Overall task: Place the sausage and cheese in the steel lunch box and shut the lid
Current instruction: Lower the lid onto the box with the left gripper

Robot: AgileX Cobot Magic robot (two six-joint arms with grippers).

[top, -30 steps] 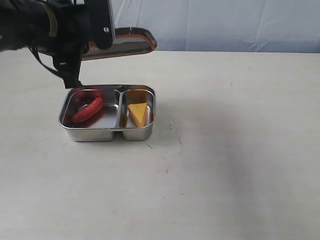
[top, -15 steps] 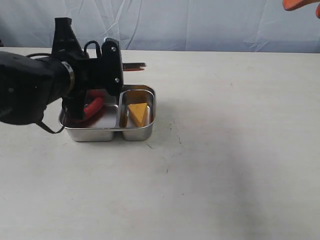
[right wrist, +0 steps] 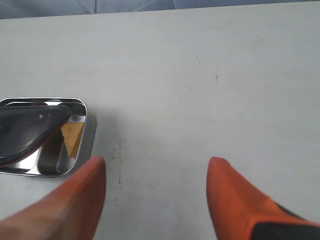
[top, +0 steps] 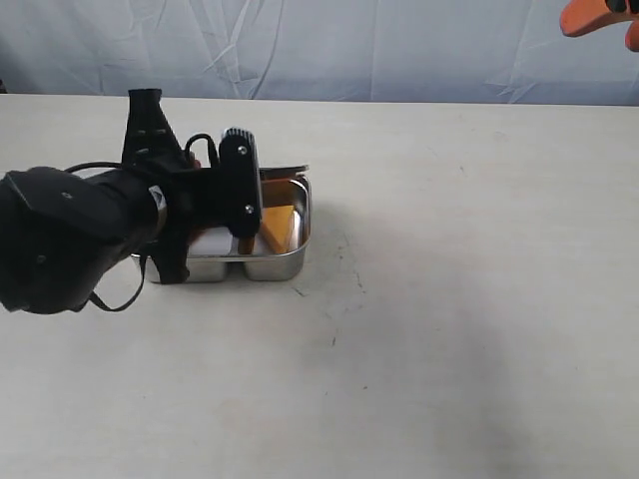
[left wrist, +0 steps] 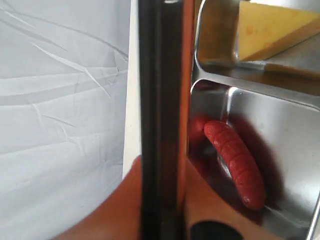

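Note:
The steel lunch box (top: pixel 276 261) stands left of centre on the table. The red sausage (left wrist: pixel 235 162) lies in one compartment and the yellow cheese (top: pixel 279 227) in the other. My left gripper (left wrist: pixel 162 202) is shut on the dark lid (left wrist: pixel 159 90) with its orange rim, one orange finger on each face. It holds the lid tilted low over the box, and its far edge (top: pixel 286 171) is at the back rim. In the exterior view the left arm hides the sausage. My right gripper (right wrist: pixel 155 167) is open and empty, high above the table right of the box (right wrist: pixel 85 107).
The pale table (top: pixel 449 299) stretches to the right and front of the box, with a few faint dark marks (top: pixel 344 254). A light blue cloth backdrop (top: pixel 399 50) hangs behind the table's far edge.
My left arm has come down and forward with the lid, from high behind the box to just over it, covering the sausage side. The right gripper's fingers have entered at the top right.

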